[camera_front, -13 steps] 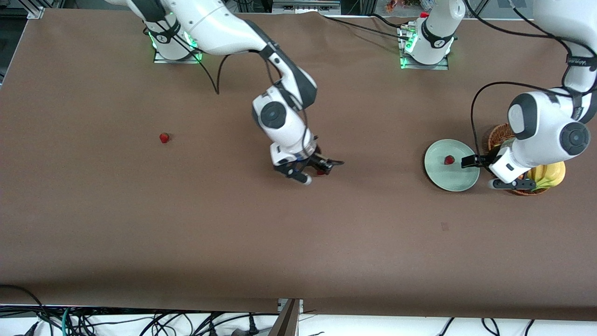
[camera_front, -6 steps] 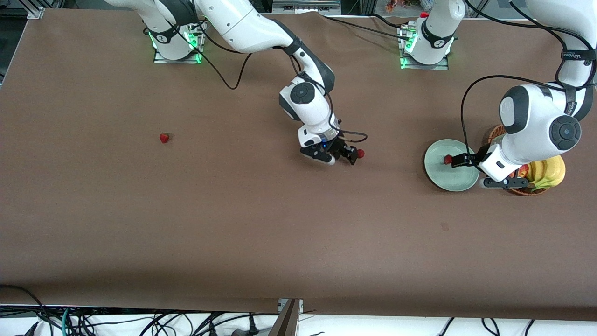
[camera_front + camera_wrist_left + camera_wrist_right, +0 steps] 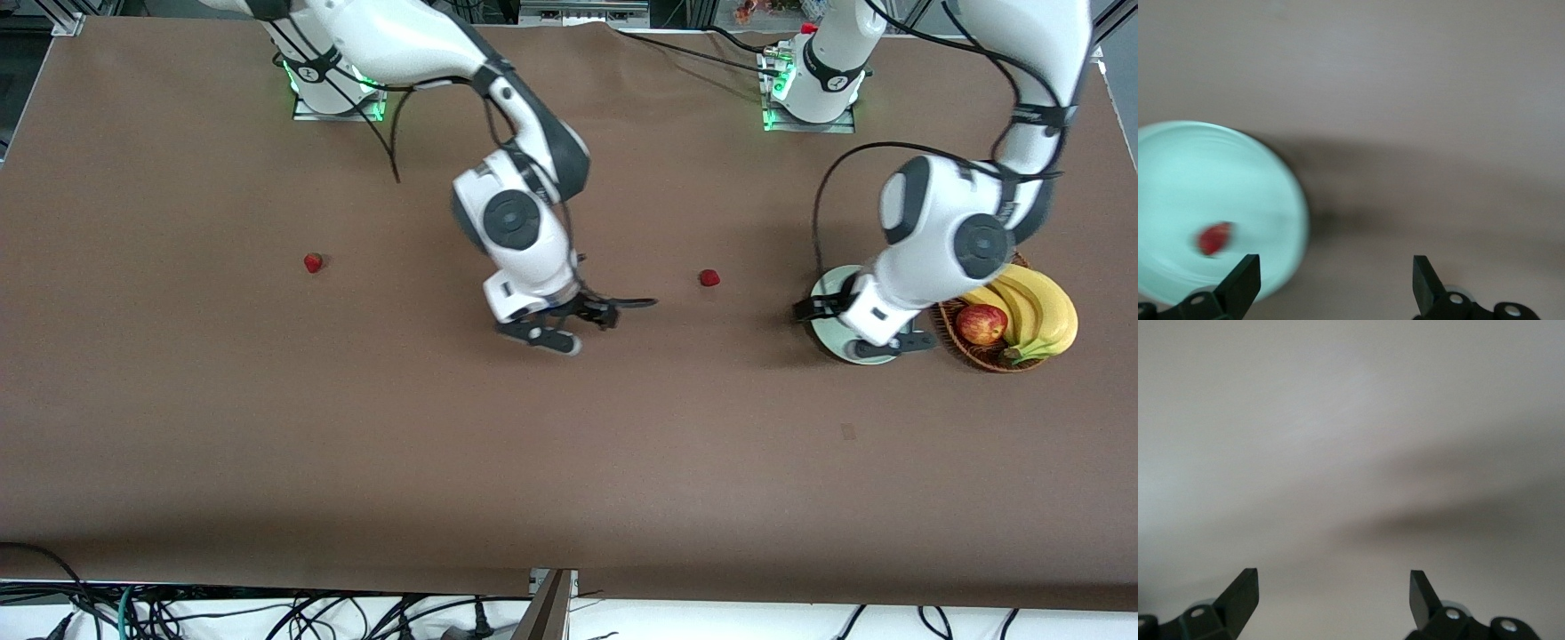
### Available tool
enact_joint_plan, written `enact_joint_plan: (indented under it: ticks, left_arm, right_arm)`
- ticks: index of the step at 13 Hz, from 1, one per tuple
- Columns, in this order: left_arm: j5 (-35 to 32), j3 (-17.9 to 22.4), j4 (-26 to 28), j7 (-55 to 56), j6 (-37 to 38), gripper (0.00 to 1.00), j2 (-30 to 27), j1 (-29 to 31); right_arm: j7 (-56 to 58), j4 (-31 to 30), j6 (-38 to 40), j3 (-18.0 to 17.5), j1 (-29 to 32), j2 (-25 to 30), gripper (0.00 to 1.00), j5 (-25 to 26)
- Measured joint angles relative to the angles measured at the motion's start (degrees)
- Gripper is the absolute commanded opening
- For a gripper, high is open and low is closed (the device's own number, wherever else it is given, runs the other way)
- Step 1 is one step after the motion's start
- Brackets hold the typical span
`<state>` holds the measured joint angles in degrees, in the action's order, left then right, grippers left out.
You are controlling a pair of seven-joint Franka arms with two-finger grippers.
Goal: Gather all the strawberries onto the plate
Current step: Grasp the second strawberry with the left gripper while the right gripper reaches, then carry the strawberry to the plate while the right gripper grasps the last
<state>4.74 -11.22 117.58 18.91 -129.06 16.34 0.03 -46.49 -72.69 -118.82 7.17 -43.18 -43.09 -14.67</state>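
— What's different on the right arm's side?

— The right gripper [image 3: 576, 325] has let go: its fingers stand wide apart and empty now. The strawberry [image 3: 709, 277] it carried lies on the table [image 3: 267, 427], between that gripper and the plate [image 3: 831, 342].

— And the left arm?

— The left gripper [image 3: 861, 322] has swung off the basket [image 3: 965, 348] and hangs over the plate, covering most of it. The apple [image 3: 981, 324] and bananas [image 3: 1036, 307] now show.

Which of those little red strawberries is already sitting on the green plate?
The small red strawberry visible in the left wrist view lies on the round pale mint-green plate. The other two strawberries lie on the bare brown table.
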Motion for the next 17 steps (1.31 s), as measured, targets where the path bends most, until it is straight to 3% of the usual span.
enact_joint_plan:
  ticks: [2,5,7,10,12,14,15,16,17]
  left_arm:
    - [-0.4,-4.3,2.0,7.4,-4.0,1.0,0.8,-0.8]
    - [-6.4,-9.3,5.6,20.1,-7.7,1.0,2.4,-1.1]
    - [-8.3,-10.8,10.3,24.5,-13.1,1.0,3.1,-1.3]
    - [-8.4,-10.9,14.4,26.2,-18.5,1.0,4.2,-1.5]
    - [-9.5,-10.9,14.7,28.0,-19.0,1.0,5.7,-2.0]
    - [-11.8,-11.0,14.7,31.0,-19.3,0.97,7.0,-2.8]
    - [-12.3,-11.0,14.7,32.0,-19.4,0.69,7.3,-3.0]
    - [-12.6,-11.0,14.7,32.5,-19.4,0.48,7.4,-3.1]
    - [-12.6,-11.0,14.7,32.6,-19.4,0.34,7.4,-3.1]
  right_arm:
    - [14.0,-4.6,5.9,5.6,1.1,4.2,1.0,0.0]
    - [31.0,-20.6,4.8,14.8,1.2,12.2,1.0,0.1]
    - [43.9,-33.7,0.0,22.3,1.4,17.5,1.0,0.1]
    - [57.6,-53.3,-12.6,30.7,1.8,22.4,0.99,0.0]
    - [60.6,-61.7,-17.8,32.8,1.8,24.0,0.99,-0.1]
    - [60.6,-63.8,-18.7,32.8,1.5,24.6,0.98,-2.0]
    - [60.6,-63.8,-18.8,32.6,1.2,24.6,0.96,-3.3]
    - [60.6,-63.8,-18.9,32.5,1.0,24.5,0.89,-4.3]
    - [60.6,-63.9,-19.0,32.4,1.0,24.3,0.84,-4.8]
